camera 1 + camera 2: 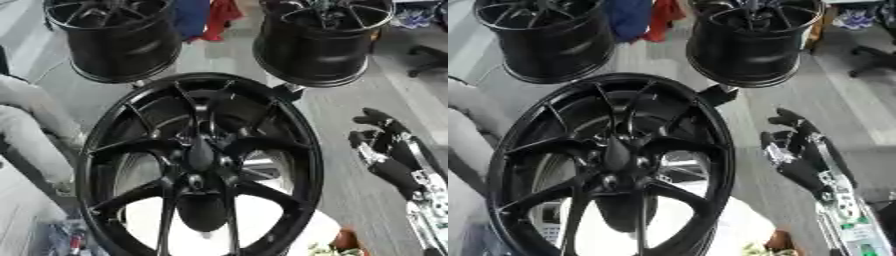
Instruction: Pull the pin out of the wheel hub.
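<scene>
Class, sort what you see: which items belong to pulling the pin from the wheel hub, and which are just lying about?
Belongs to the job:
large black spoked alloy wheel
dark cone-shaped pin at its centre
right robot hand, open beside it

Lying about:
two black wheel rims behind
blue and red cloth

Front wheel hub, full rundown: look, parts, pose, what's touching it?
The front wheel hub is a glossy black, metal-looking rim with thin spokes running from a dark centre to a deep barrel. It lies flat, face up, filling the middle of the view, in front of two similar rims behind. A dark cone-shaped pin sticks up from the hub's centre. The right hand hangs beside it with relaxed fingers, not touching.
</scene>
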You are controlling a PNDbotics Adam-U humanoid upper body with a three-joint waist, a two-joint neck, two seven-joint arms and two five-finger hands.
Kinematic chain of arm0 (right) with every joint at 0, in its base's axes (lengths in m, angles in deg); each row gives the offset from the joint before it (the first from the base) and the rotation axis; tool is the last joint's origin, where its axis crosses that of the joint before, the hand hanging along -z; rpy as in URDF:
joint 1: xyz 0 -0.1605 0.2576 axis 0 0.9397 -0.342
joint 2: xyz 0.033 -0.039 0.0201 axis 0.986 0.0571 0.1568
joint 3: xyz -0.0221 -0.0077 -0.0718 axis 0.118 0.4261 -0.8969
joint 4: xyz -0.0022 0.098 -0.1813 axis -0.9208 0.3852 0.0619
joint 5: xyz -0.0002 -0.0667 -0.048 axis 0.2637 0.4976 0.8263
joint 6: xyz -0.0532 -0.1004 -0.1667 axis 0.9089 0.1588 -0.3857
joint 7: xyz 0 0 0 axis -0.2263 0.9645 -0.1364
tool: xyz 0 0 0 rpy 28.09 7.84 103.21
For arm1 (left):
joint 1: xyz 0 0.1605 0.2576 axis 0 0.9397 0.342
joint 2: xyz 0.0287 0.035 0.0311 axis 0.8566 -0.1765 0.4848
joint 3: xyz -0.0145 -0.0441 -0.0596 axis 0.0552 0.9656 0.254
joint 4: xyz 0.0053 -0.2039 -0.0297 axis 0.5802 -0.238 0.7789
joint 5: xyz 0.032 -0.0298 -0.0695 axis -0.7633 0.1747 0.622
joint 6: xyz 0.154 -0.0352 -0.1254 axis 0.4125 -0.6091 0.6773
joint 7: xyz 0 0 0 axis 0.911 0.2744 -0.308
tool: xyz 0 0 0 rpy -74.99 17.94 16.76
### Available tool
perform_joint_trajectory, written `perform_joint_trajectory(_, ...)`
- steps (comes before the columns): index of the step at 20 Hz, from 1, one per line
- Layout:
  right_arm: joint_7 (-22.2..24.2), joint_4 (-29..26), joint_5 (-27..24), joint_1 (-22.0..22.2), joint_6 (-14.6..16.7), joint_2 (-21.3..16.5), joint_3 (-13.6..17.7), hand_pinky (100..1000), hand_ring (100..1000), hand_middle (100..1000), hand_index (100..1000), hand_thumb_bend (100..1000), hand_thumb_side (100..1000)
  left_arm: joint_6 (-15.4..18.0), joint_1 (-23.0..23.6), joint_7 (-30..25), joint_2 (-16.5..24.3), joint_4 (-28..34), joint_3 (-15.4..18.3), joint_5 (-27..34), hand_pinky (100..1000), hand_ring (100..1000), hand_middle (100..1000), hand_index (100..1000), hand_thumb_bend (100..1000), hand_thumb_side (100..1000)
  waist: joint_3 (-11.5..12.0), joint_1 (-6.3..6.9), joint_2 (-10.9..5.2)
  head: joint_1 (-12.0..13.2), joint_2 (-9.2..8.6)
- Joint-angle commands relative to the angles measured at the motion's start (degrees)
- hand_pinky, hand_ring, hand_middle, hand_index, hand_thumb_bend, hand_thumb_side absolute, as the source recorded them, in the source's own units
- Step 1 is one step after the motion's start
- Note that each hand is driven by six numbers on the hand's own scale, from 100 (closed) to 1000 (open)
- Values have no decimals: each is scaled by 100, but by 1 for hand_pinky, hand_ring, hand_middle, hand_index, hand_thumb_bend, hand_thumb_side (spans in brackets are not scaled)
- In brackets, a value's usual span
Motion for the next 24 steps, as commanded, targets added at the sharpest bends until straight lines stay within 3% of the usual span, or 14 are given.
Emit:
perform_joint_trajectory(1,-5,-78,-8,-68,8,-27,29,646,650,770,888,251,273,93,214,596,-565,1090,143,726,466,662,736,816,316,700,-5,-12,-30,-42,-14)
perform_joint_trajectory(5,-5,-96,-22,-105,11,-6,28,646,650,771,888,253,274,58,468,883,-1479,1930,248,1129,461,659,730,806,268,665,14,-62,9,-55,-14)
perform_joint_trajectory(8,-3,-107,-29,-111,8,-4,27,646,650,771,889,254,274,70,535,977,-1844,2292,264,1150,464,661,725,801,266,653,18,-71,16,-41,-14)
perform_joint_trajectory(13,0,-123,-45,-127,7,-11,15,646,650,771,890,255,273,121,584,983,-2102,2623,217,1080,464,658,717,797,252,635,30,-72,20,-38,-14)
perform_joint_trajectory(24,-13,-147,-44,-156,6,-19,30,647,651,771,890,259,274,90,600,981,-2505,2576,86,1171,449,622,684,778,244,616,56,-98,42,24,-14)
